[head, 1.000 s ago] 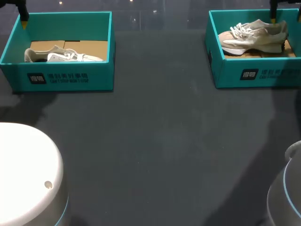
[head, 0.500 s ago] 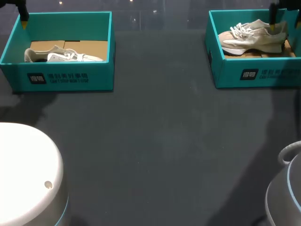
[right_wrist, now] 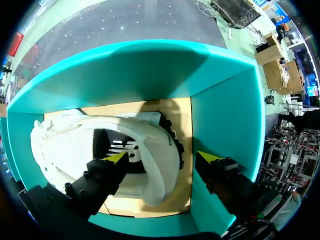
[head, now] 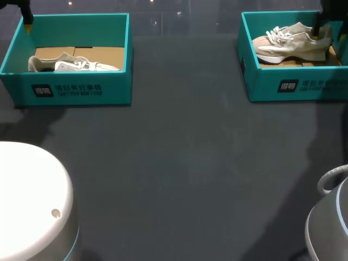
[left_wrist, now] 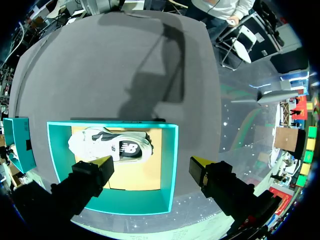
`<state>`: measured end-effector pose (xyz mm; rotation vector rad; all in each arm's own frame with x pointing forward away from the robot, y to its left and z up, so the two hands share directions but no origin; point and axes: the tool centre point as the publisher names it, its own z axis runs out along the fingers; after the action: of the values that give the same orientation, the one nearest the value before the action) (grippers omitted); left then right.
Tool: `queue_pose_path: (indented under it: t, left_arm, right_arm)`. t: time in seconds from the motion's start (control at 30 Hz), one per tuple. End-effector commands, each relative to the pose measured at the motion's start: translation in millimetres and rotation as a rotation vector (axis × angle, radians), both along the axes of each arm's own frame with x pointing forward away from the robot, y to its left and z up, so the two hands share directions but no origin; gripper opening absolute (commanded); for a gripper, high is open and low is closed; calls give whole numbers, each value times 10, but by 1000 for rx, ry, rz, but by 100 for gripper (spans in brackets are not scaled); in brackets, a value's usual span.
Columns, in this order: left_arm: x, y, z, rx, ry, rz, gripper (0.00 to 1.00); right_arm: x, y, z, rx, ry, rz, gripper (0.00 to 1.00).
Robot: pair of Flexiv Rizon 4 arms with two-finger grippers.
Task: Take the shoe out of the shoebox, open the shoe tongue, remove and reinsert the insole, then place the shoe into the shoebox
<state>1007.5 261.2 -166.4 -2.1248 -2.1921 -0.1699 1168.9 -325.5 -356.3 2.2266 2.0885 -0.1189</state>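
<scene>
Head view: we see a beige shoe (head: 291, 43) lying in the right box (head: 261, 87) and a white shoe (head: 76, 64) in the left box (head: 76, 92). Right wrist view: our right gripper (right_wrist: 161, 158) stands open inside its box, the shoe's heel between its fingers. Our left gripper (left_wrist: 151, 166), likewise open, hangs above one wall of the left box.

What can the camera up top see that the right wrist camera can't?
Only the head view shows the white shoe in the left shoebox and the dark table. Both views show the right pincer with both yellow tips, open over the beige shoe at its heel end. Both show the right shoebox holding that beige shoe.
</scene>
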Motion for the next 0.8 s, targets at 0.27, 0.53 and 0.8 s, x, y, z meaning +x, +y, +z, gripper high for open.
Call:
queue_pose_path:
  t: [0.27,0.53,0.8]
  left_arm:
    - [-10,1,2,1,-2,0,100]
    - [-10,1,2,1,-2,0,100]
    - [-10,1,2,1,-2,0,100]
  right_arm:
    - [127,23,-136,17,44,9,73]
    - [136,33,-176,24,57,9,64]
    - [127,62,-199,29,67,9,43]
